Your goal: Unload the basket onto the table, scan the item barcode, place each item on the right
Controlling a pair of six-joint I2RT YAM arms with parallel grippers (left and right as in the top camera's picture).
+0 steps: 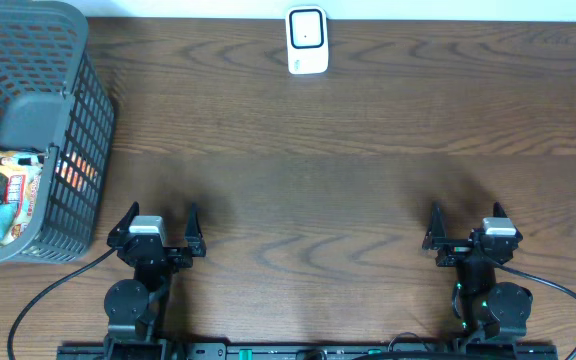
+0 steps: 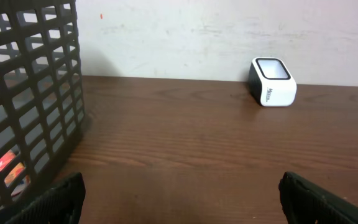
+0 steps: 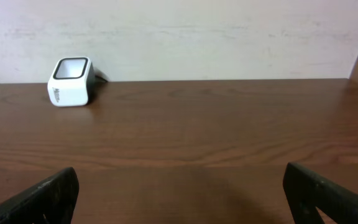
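Note:
A white barcode scanner with a dark window (image 1: 307, 40) stands at the table's far edge, also in the left wrist view (image 2: 273, 82) and right wrist view (image 3: 71, 81). Colourful packaged items (image 1: 6, 192) lie inside the grey basket (image 1: 78, 110) at the left. My left gripper (image 1: 159, 222) rests open near the front edge, right of the basket, nothing between its fingers (image 2: 55, 199). My right gripper (image 1: 465, 221) is open at the front right, its fingers (image 3: 328, 193) empty as well. No barcode is visible on any item.
The basket wall (image 2: 27, 93) fills the left of the left wrist view, with packaging showing through the mesh. A bare wooden table (image 1: 318, 170) stretches between the grippers and the scanner. A pale wall (image 3: 179, 37) backs the table.

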